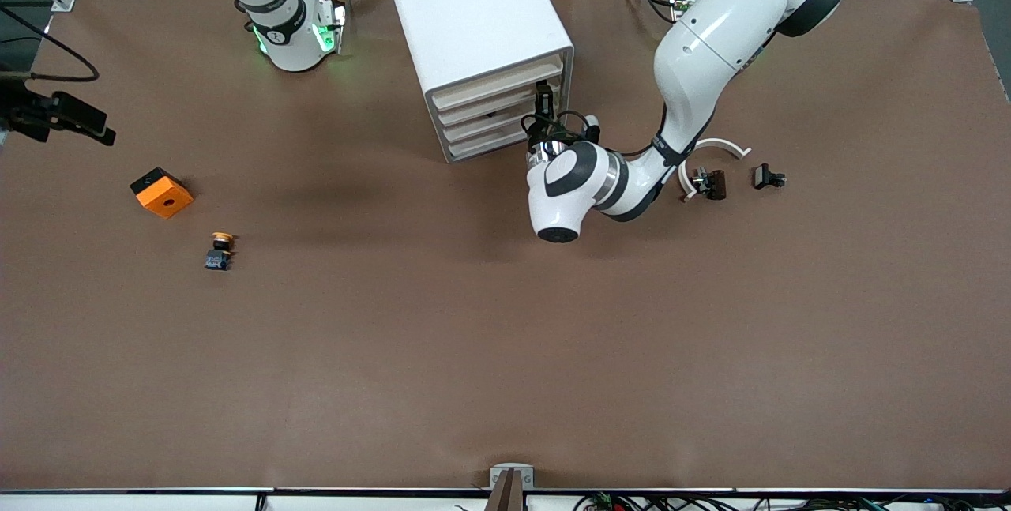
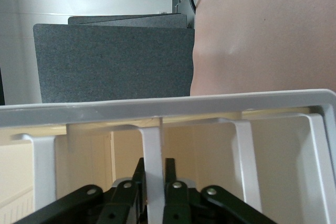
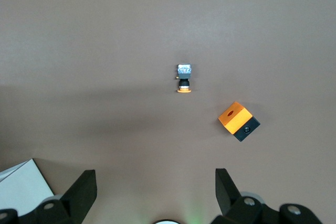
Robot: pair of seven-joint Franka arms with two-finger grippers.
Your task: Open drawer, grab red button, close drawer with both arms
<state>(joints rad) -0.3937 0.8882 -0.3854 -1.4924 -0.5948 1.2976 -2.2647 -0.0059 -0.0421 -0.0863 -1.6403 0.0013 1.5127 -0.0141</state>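
I am not seeing the red button in any view. My left end effector (image 2: 155,170) is pinching a white drawer handle (image 2: 152,148) on the cabinet (image 1: 474,13) at 12 o'clock on the counter (image 1: 505,353). My right end effector (image 3: 155,192) is moving at 10 o'clock, spread wide, holding nothing.

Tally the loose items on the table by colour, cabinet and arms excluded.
Orange: 2, the cube and the orange-capped button
White: 1, curved bracket
Black: 2, the clip part in the bracket and the small part beside it
Total: 5
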